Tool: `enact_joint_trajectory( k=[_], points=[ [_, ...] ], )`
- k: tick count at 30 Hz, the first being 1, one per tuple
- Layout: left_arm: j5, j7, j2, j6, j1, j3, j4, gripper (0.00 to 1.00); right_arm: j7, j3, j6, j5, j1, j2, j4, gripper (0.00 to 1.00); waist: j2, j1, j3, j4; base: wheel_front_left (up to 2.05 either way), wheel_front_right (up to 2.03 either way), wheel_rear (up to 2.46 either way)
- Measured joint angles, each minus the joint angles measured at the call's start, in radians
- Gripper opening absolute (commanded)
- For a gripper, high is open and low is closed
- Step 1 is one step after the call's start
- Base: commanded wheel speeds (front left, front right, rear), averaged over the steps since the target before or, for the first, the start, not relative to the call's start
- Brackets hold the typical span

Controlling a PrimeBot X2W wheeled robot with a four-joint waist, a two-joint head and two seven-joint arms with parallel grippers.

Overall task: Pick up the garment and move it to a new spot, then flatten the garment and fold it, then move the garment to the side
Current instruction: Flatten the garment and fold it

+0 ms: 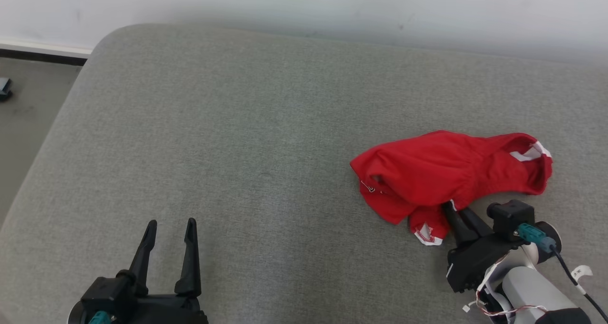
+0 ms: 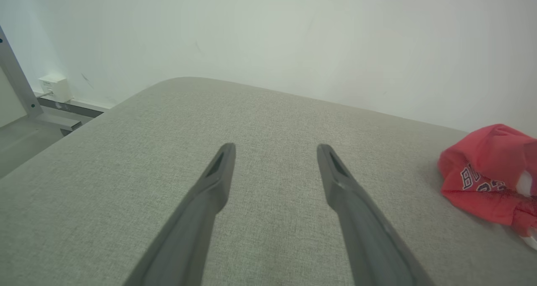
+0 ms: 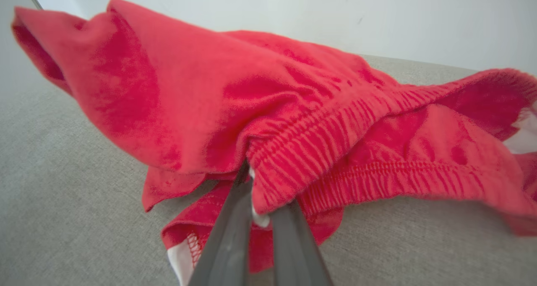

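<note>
Right gripper (image 1: 455, 210) jaws pinched shut on the waistband edge of the red garment (image 1: 441, 169), the rest bunched just ahead of them on the grey cushion (image 1: 266, 124). Left gripper (image 1: 171, 226) jaws wide, nothing between. Barely started (grab only): lift, move, flatten, fold, set aside all left

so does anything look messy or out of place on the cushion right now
Only the red garment: it lies crumpled in a heap on the right of the grey cushion, waistband bunched and a white-trimmed hem poking out underneath. The right gripper is shut on its near edge. Nothing looks torn or spilled.
</note>
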Motion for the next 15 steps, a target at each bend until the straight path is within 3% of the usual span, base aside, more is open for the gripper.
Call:
enact_joint_trajectory(
  k=[6, 15],
  points=[
    [0.009, 0.000, -0.001, -0.012, 0.010, 0.016, 0.011, 1.00, 0.000, -0.049, 0.000, -0.002, 0.073, -0.023, -0.128, 0.00, 0.0000, 0.0000, -0.016, -0.050, 0.00, 0.00, 0.00],
    [0.014, 0.000, 0.000, -0.031, 0.008, 0.025, 0.034, 1.00, 0.000, -0.149, 0.000, -0.019, 0.292, -0.113, -0.332, 0.00, 0.0000, -0.0001, -0.045, -0.165, 0.00, 0.00, 0.00]
  ],
)
